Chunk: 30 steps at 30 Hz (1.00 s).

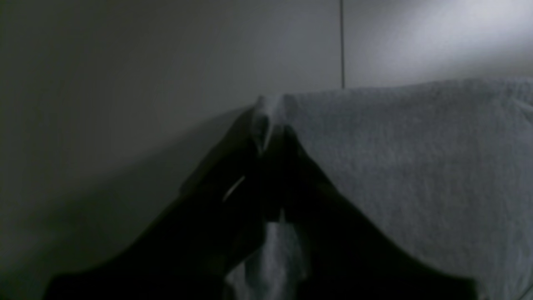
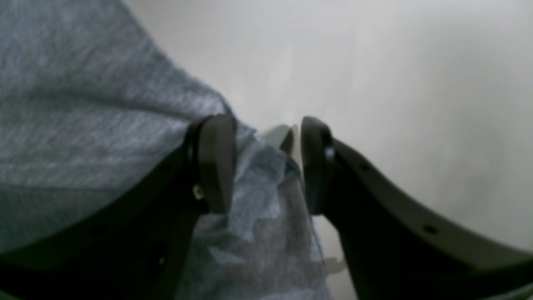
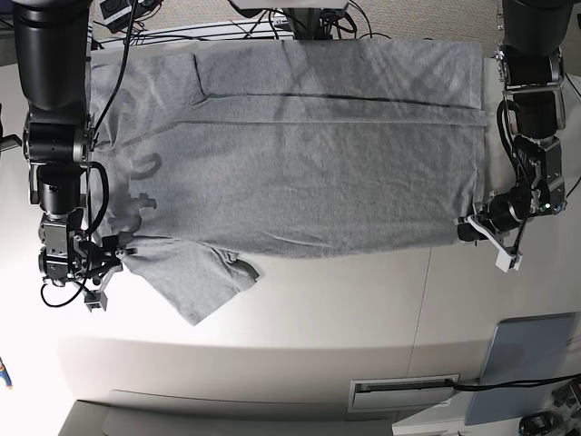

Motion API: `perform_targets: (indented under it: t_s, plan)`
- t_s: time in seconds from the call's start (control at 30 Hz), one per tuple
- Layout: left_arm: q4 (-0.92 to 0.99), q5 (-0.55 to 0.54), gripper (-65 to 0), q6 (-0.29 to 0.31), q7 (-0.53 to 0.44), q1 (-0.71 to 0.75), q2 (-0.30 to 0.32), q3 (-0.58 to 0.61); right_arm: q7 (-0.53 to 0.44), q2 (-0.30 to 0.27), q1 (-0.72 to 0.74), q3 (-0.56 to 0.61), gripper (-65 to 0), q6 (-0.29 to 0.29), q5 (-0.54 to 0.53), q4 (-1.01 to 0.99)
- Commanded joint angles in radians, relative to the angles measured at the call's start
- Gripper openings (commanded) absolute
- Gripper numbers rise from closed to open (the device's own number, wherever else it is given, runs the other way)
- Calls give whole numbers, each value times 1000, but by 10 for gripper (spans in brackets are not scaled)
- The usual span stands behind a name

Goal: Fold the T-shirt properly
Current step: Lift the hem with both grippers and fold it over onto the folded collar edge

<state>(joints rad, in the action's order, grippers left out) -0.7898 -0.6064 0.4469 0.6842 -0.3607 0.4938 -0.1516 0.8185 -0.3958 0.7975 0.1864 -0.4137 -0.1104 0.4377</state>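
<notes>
Flanking T-shirt [image 3: 300, 173]: arms (cables [image 3: 318, 23] behind)

You have two black, cylindrical-jointed arms at the frame's edges, looped with black cables. The right gripper [image 2: 260, 164] has curved dark fingers [image 2: 214, 162] with small screws.

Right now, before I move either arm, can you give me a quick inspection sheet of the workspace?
Surface: white table, seam line across it.
Job's things: grey T-shirt spread flat, one side already folded over, one sleeve sticking out.
Clutter: grey panel at a corner of the table.
Grippers: left gripper shut on the shirt's hem corner; right gripper open, fabric between its jaws.
Cables: black cables behind the shirt, one by the panel.
Surroundings: white vent-like fitting at the table's edge.
</notes>
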Motion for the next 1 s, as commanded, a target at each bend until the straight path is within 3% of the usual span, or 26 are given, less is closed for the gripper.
perform_targets:
  t_s: [0.0, 0.2, 0.33, 0.37, 0.7, 0.87, 0.97]
  plan:
    - [3, 56, -650, -16, 60, 1, 7, 5, 21, -12, 22, -1, -390, -14, -4, 9]
    - [3, 56, -650, -15, 56, 1, 7, 5, 13, -12, -6, -1, -416, -20, -10, 9]
    - [3, 53, -650, -16, 34, 0, 7, 5, -9, -12, -21, -1, -631, -20, -9, 9]
    - [3, 53, -650, -16, 26, 0, 6, 5, -18, -12, -22, -1, -650, -20, -9, 9]
    - [-129, 29, -650, -16, 42, 4, 5, 5, -37, -57, -25, -5, -650, -2, -19, 125]
    - [-341, 61, -650, -86, 82, 74, 4, -11, -9, -140, -122, -5, -650, 1, -153, 296]
    - [-434, 55, -650, -90, 84, 127, 0, -69, -6, -184, -223, -5, -650, 49, -212, 467]
